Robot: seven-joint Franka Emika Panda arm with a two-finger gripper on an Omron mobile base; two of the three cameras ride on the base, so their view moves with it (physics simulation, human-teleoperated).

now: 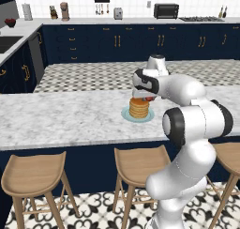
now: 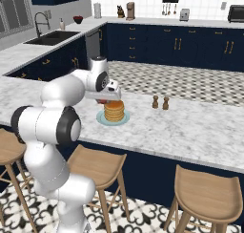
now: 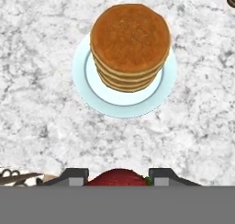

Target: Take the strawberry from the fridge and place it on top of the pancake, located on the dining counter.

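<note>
Tool (image 3: 117,179) clamped on small red strawberry (image 3: 117,176); round golden-brown pancake stack (image 3: 130,39) on pale blue plate (image 3: 92,87) lies below, slightly ahead of tool.

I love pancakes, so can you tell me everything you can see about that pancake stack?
The pancake is a short stack of round, golden-brown cakes, four or so, with darker flat tops and paler edges. It sits upright and neat in the middle of a pale blue plate on the white-grey marble dining counter. Nothing lies on top of it yet. The gripper hovers just beside and above it, shut on the strawberry, not touching the stack.
</note>
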